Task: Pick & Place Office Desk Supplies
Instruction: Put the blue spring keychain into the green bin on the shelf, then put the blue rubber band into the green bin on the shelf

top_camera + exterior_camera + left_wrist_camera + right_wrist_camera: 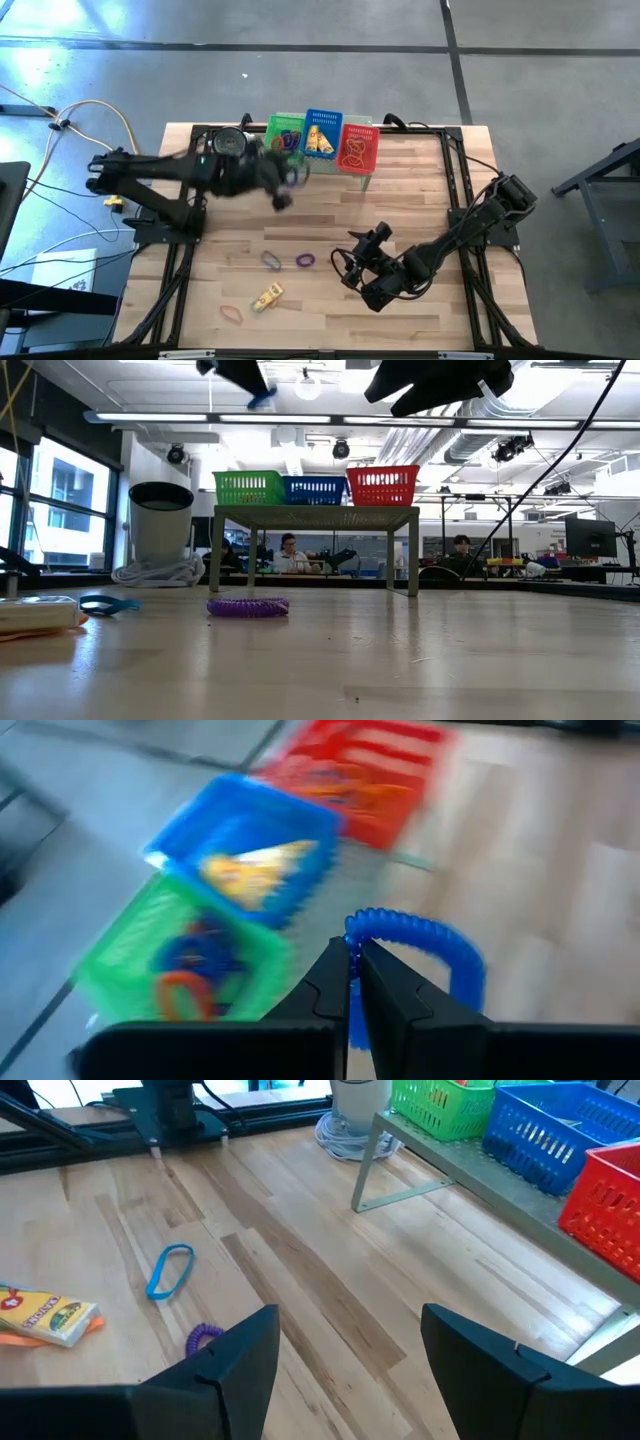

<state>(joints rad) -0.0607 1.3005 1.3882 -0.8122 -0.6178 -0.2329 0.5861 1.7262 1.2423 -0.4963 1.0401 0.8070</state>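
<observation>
Where the wooden tabletop point(420, 190) carries a low metal shelf point(315, 512) at its far edge, three mesh baskets stand side by side on it: green basket point(285, 132), blue basket point(322, 132) and red basket point(359, 146); the green one holds dark blue and orange loops, the blue one yellow pieces, the red one orange-red bands; no writing can be read on any basket. The left arm reaches across from the left, its left gripper point(354, 982) raised above the tabletop just in front of the green and blue baskets, jaws pressed together on a blue coiled loop point(430, 945), which hangs in the air from them; the right arm lies low over the right half of the tabletop, its right gripper point(350, 1355) pointing toward the middle, jaws set wide apart with nothing between them. Loose supplies lie on the near-left part of the tabletop: a small yellow packet point(45, 1317) with red print too small to read, resting on an orange band point(232, 313); a thin blue band loop point(170, 1271) near it; a purple coiled loop point(248, 606) beside that, nearest the right gripper. At the far left corner of the tabletop, in the low view, a grey bin point(160, 520) stands.
</observation>
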